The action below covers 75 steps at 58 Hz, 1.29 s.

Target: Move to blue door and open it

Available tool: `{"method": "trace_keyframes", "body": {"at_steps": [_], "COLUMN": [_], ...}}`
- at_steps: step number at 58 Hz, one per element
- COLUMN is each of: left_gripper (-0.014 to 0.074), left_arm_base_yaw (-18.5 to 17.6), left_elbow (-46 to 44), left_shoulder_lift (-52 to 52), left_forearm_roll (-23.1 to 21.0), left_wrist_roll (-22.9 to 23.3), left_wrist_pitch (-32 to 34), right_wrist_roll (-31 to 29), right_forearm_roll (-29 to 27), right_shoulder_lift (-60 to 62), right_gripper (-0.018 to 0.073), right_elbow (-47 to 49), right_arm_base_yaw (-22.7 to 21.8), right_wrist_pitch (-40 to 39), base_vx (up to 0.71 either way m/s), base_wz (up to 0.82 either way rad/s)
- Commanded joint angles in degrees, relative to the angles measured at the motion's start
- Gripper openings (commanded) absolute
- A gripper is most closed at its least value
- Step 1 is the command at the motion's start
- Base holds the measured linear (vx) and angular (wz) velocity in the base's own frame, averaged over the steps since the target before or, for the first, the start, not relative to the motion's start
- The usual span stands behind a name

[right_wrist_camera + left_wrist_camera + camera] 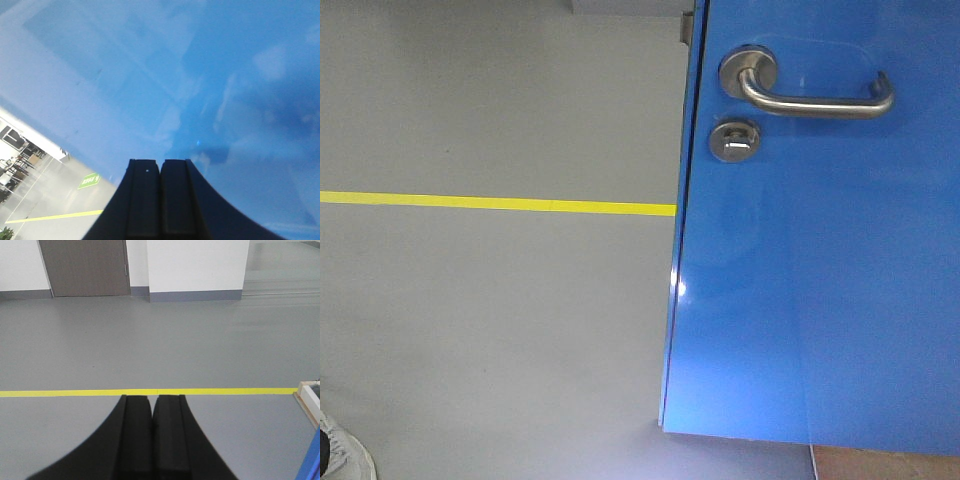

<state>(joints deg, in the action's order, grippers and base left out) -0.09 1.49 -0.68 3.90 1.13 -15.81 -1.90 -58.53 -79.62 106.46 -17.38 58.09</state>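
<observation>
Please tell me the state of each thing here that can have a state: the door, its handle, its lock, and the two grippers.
Blue door: swung ajar, free edge showing.
Lever handle: level, not pressed, nothing touching it.
Thumb-turn lock: position unclear.
Left gripper: shut, empty, facing the floor.
Right gripper: shut, empty, facing the door panel.

The left gripper, its black fingers pressed together, points across grey floor toward a yellow line and a brown door.
</observation>
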Motion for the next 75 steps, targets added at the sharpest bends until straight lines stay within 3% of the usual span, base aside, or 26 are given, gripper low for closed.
{"method": "trace_keyframes", "body": {"at_steps": [1, 68, 75], "left_gripper": [0.0073, 0.0073, 0.0073], "left_arm_base_yaw": [-0.38, -0.38, -0.38], "left_elbow": [-1.49, -1.49, -1.49], "left_shoulder_lift": [-0.69, -0.69, -0.69], "left_forearm_roll": [-0.12, -0.12, -0.12], "left_wrist_roll": [0.39, 0.39, 0.39], "left_wrist_pitch": [4.86, 4.86, 4.86], "right_wrist_roll": [-0.71, -0.71, -7.36], "right_forearm_roll": [-2.65, -2.36, 3.16], "right_shoulder_lift": [1.56, 1.81, 3.37], "right_gripper": [0.0012, 0.0012, 0.0012], "right_elbow": [1.15, 1.15, 1.15], "right_arm_base_yaw": [-0.23, -0.23, 1.66], "right_wrist_pitch": [-3.62, -3.51, -8.09], "base_vx": [-0.02, 0.0, 0.0], "base_wz": [-0.01, 0.0, 0.0]}}
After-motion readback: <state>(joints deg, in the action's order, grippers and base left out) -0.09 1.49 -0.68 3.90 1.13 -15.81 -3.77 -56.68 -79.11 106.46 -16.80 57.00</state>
